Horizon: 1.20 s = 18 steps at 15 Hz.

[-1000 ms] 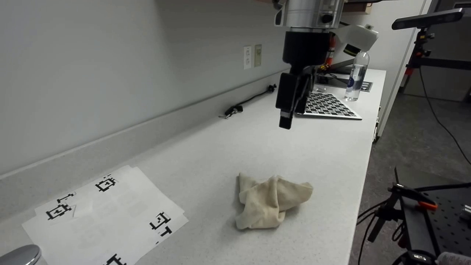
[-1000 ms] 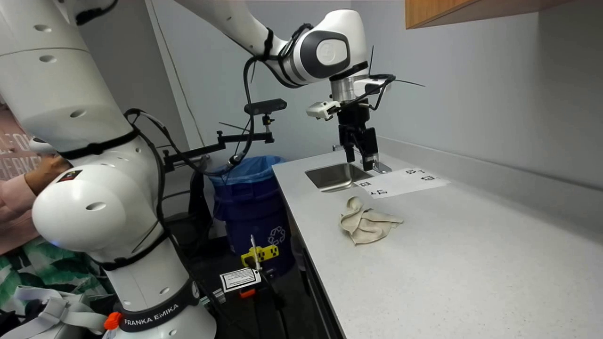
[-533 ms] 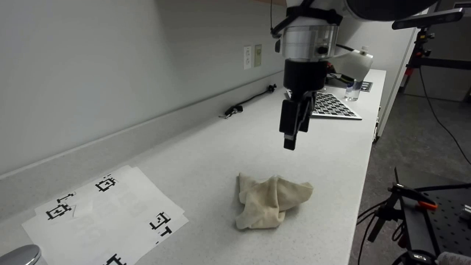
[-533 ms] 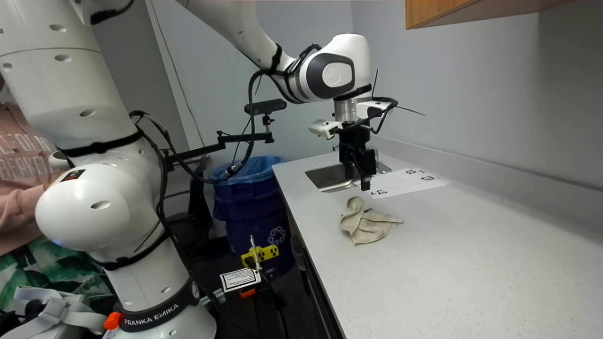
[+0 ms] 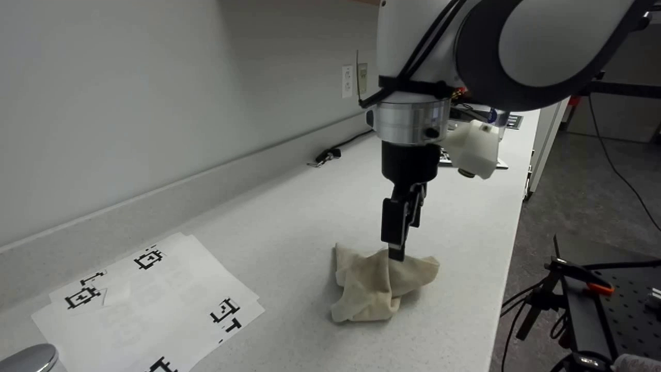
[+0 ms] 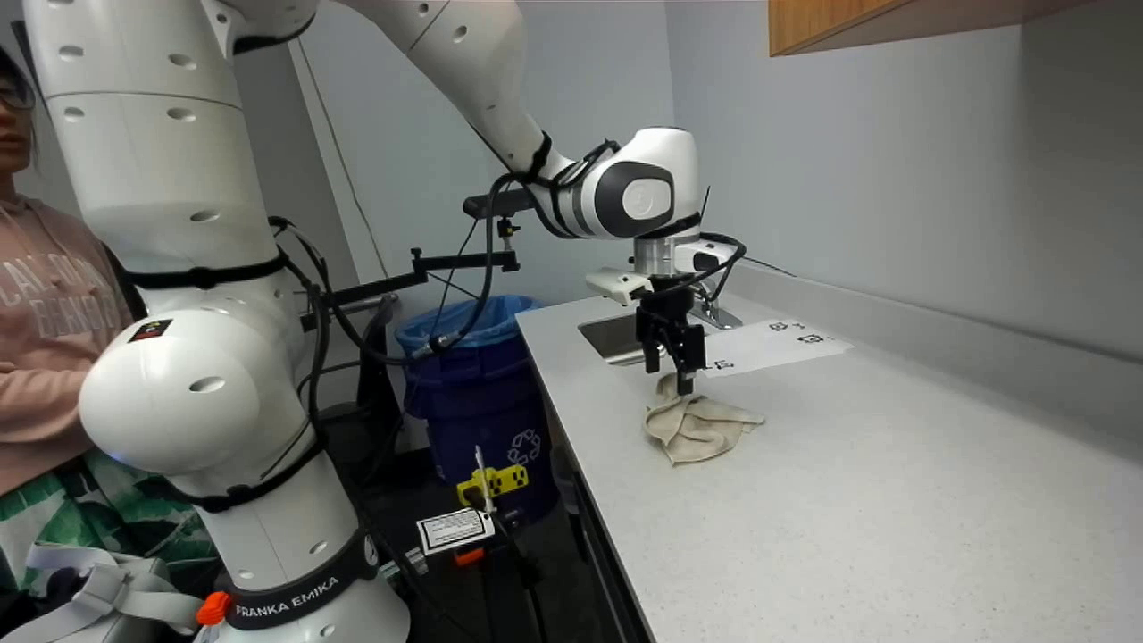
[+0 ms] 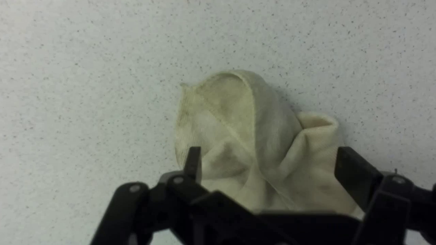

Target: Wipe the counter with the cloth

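A crumpled beige cloth lies on the pale speckled counter [image 5: 289, 222]. The cloth shows in both exterior views [image 5: 366, 297] [image 6: 701, 439] and fills the middle of the wrist view [image 7: 235, 132]. My black gripper points down over the cloth; it shows in both exterior views [image 5: 406, 240] [image 6: 669, 377] and in the wrist view [image 7: 269, 161]. Its two fingers are wide apart with nothing held between them. In the wrist view the cloth's folds lie between and below the fingers. Whether a fingertip touches the cloth I cannot tell.
Marker sheets [image 5: 155, 305] lie flat near the wall, beside a sink [image 6: 610, 338] and faucet. A black cable [image 5: 330, 154] lies along the backsplash. A checkered board and a bottle are mostly hidden behind the arm. A wooden cabinet [image 6: 857, 22] hangs above the counter.
My gripper has come down from above the counter to just over the cloth, fingers staying open. The cloth has not moved.
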Each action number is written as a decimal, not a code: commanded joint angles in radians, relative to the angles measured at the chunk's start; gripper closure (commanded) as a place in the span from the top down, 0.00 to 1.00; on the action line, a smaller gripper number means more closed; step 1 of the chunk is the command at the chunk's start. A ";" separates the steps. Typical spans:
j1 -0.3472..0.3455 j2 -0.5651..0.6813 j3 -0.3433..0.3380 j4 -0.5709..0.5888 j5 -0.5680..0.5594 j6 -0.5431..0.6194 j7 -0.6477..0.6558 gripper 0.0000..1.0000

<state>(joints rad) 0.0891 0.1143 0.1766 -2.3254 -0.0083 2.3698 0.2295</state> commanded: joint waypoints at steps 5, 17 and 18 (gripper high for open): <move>0.054 0.185 -0.038 0.155 -0.077 0.008 -0.002 1.00; 0.084 0.296 -0.042 0.215 0.007 -0.012 0.041 0.94; 0.084 0.300 -0.044 0.214 0.011 -0.009 0.044 0.74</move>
<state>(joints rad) 0.1522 0.3973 0.1562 -2.1290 -0.0248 2.3797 0.2565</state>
